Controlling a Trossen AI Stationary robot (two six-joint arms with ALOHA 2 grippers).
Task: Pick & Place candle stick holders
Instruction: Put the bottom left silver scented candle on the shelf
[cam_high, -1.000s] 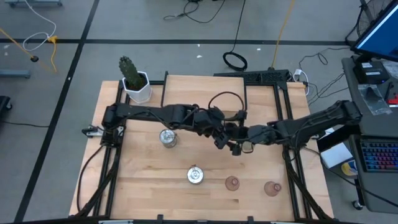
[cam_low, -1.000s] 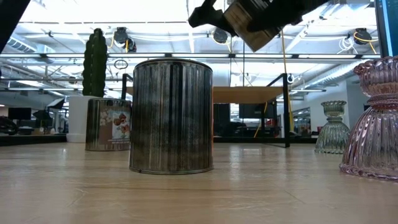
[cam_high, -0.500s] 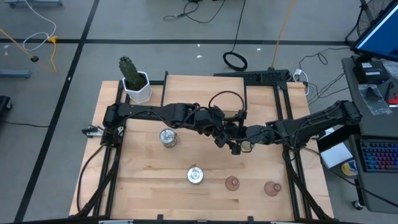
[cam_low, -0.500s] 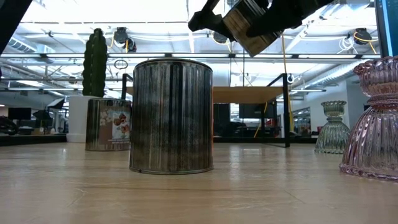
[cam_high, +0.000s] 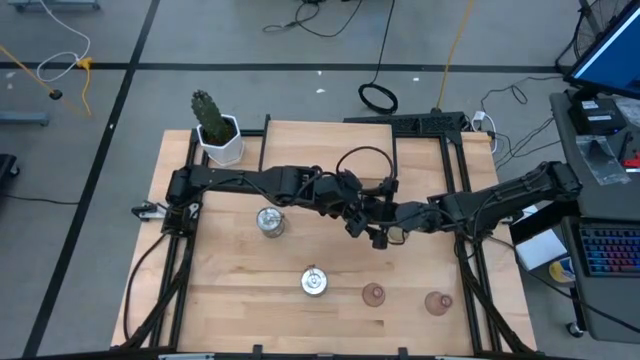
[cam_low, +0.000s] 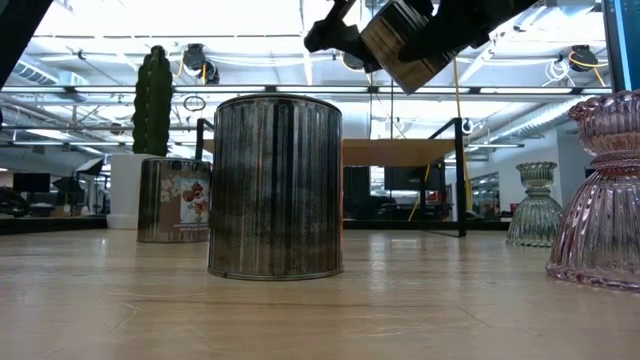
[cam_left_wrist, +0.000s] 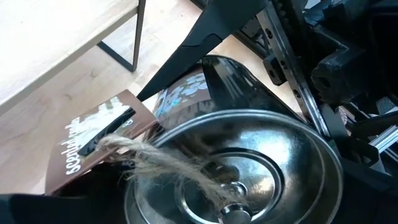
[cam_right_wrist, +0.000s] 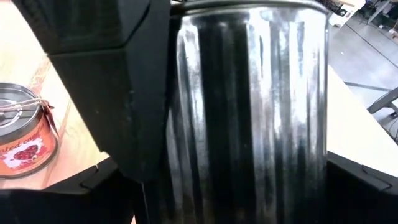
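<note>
Wooden table (cam_high: 230, 290), frame centre: I'm seeing left pincer (cam_high: 358, 222) and right pincer (cam_high: 384, 236) both clamping one silvery holder (cam_low: 405, 40) midair. Rigid, slick metal; gripping ribbed sidewall.

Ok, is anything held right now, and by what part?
A silvery tin, aloft, gripped by its side wall in the left pincer. The right pincer is at it too; hold unclear.
</note>
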